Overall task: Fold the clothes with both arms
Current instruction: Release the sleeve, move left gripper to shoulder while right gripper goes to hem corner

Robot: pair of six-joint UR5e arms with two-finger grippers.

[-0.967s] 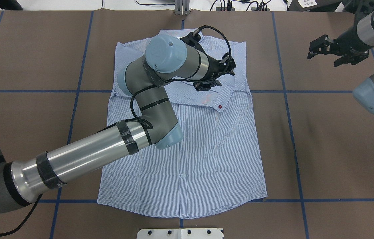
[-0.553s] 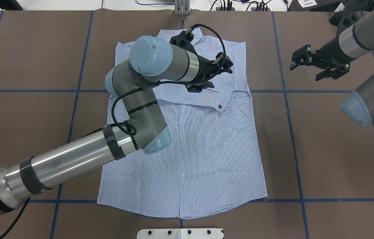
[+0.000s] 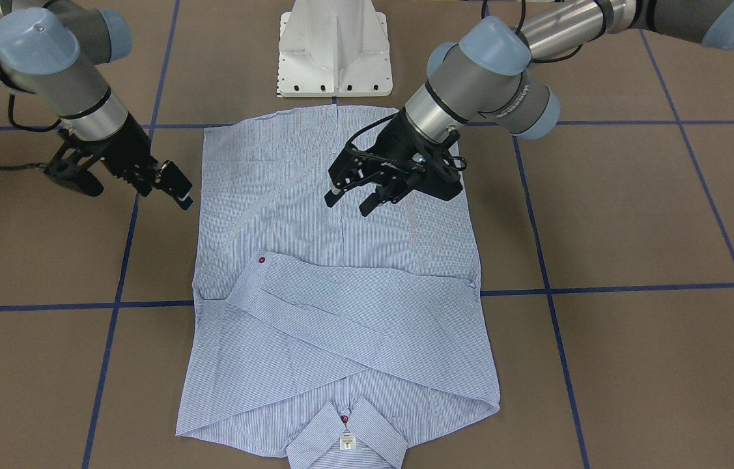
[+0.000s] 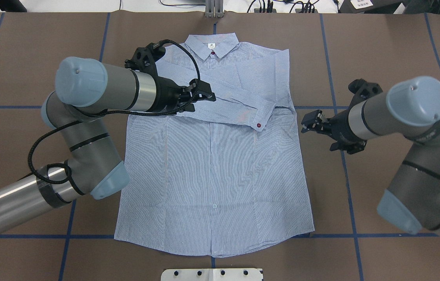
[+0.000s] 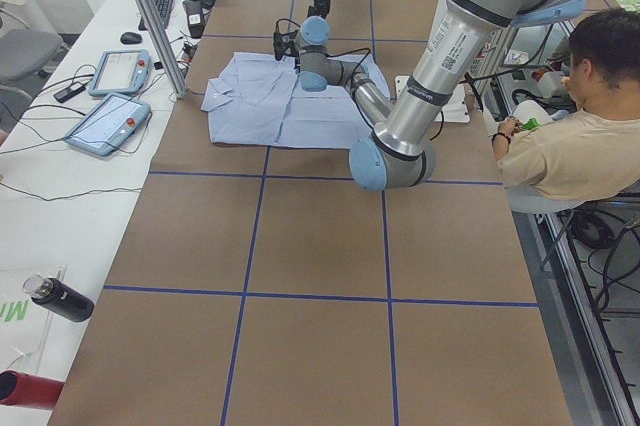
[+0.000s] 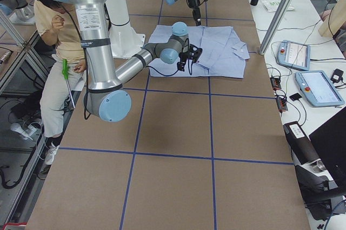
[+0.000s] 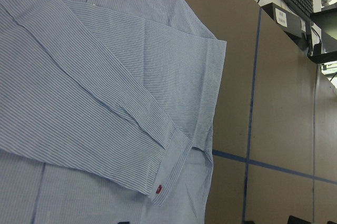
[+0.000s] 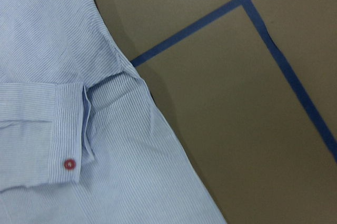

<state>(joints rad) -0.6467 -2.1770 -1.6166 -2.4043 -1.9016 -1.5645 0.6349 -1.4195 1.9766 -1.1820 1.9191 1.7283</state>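
The light blue striped shirt (image 4: 223, 175) lies flat on the brown table, collar (image 4: 212, 45) at the far side. Both sleeves are folded across the chest, and a cuff with a red button (image 4: 259, 125) lies on top. My left gripper (image 4: 203, 97) is open and empty, above the folded sleeve near the shirt's left shoulder; it also shows in the front view (image 3: 348, 200). My right gripper (image 4: 307, 123) is open and empty, just off the shirt's right edge beside the cuff; the front view (image 3: 179, 189) shows it too. The wrist views show the sleeve (image 7: 79, 103) and the cuff button (image 8: 68, 164).
The white pedestal base (image 4: 212, 274) stands at the near table edge. Blue tape lines (image 4: 380, 107) cross the brown table. An operator (image 5: 580, 126) sits beside the robot. Control tablets (image 5: 110, 116) and bottles (image 5: 60, 298) lie on the side bench.
My left arm has drawn back leftward off the collar, uncovering it. My right arm has swung in from the far right corner to the shirt's right edge.
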